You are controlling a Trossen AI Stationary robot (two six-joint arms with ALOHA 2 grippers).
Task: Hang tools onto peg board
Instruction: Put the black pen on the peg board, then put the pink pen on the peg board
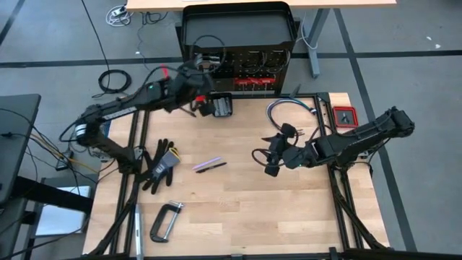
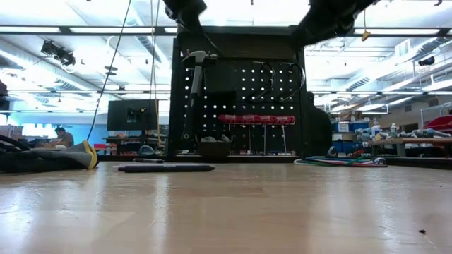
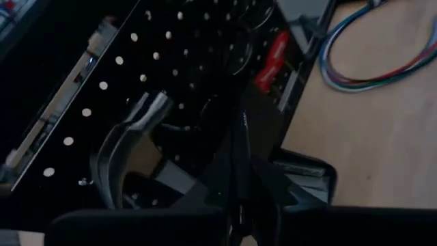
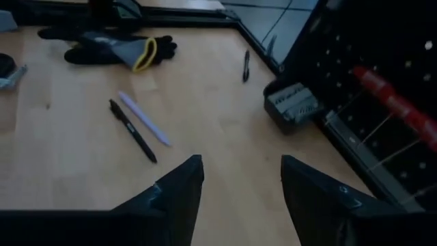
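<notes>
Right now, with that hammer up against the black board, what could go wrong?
The left gripper holds the hammer at the peg board. If the head misses its hook on release, it could drop onto the small black box below. The screwdrivers already hanging nearby could be knocked loose. The right gripper is open over the table, clear of the board, so a collision between arms seems unlikely.

No legible text or markings anywhere.

Black peg board (image 2: pixel 240 92) with red-handled drivers (image 2: pixel 256 119); lilac pen (image 4: pixel 145 118).
</notes>
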